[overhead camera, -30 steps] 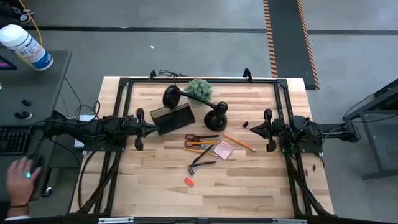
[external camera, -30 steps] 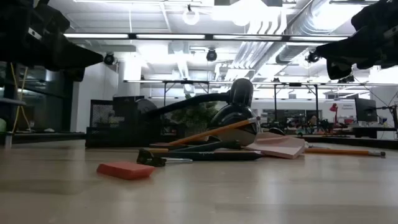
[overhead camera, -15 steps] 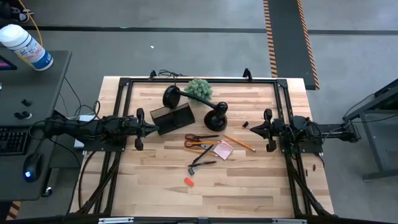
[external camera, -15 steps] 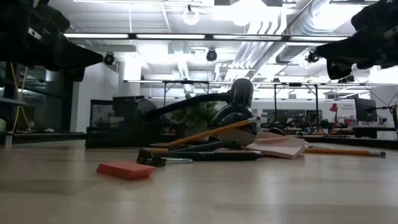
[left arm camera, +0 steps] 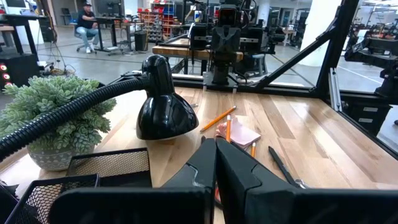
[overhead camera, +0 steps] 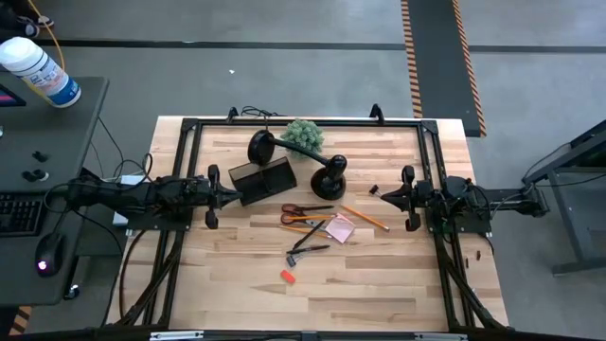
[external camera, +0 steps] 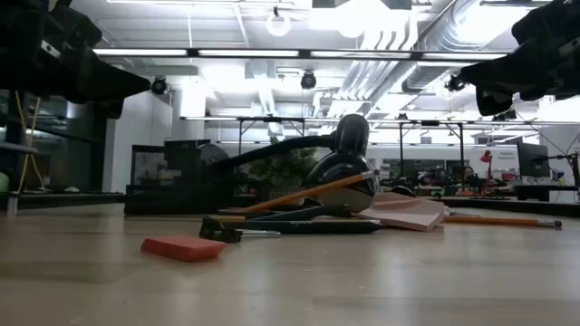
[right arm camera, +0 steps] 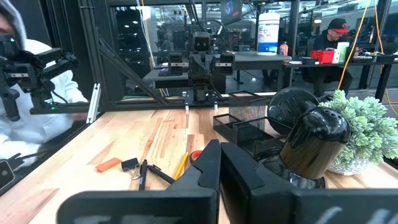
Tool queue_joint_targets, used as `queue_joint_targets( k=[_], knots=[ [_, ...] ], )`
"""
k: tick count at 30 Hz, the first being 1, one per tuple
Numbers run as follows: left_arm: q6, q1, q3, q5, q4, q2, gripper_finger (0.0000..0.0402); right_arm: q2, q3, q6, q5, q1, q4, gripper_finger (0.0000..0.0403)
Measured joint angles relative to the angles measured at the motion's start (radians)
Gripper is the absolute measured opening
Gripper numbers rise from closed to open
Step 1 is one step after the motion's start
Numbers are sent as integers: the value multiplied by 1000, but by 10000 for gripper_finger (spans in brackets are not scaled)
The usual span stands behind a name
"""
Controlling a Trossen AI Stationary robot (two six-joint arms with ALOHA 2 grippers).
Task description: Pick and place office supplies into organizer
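Observation:
The supplies lie in the table's middle: orange-handled scissors (overhead camera: pixel 305 210), the pencil (overhead camera: pixel 365 218), the pink sticky pad (overhead camera: pixel 341 229), a thin black tool (overhead camera: pixel 308 248), a red piece (overhead camera: pixel 287 277) and a small black clip (overhead camera: pixel 374 189). The dark box organizer (overhead camera: pixel 262 180) stands left of them on the table. My left gripper (overhead camera: pixel 235 195) hovers shut at the organizer's left side, above the table. My right gripper (overhead camera: pixel 383 196) hovers shut right of the pencil. The wrist views show each pair of fingers closed, left (left arm camera: pixel 216 163) and right (right arm camera: pixel 220 160), holding nothing.
A black lamp has its head right of the organizer and its round base behind it. A green fuzzy plant (overhead camera: pixel 303 135) stands at the far edge. Black frame rails (overhead camera: pixel 189 128) border the table. Bare wood lies near the near edge (overhead camera: pixel 360 294).
A person's hand at the mouse beside the table's left side has withdrawn out of view. Both arms and all the supplies have kept still.

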Motion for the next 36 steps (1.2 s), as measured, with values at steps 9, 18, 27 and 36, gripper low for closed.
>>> queue_joint_targets(
  k=[9,18,27,36],
  knots=[
    [0,0,0,0,0,0,1,0,0,0,0,0,0,1],
    [0,0,0,0,0,0,1,0,0,0,0,0,0,7],
    [0,0,0,0,0,0,1,0,0,0,0,0,0,7],
    [0,0,0,0,0,0,1,0,0,0,0,0,0,8]
  ],
)
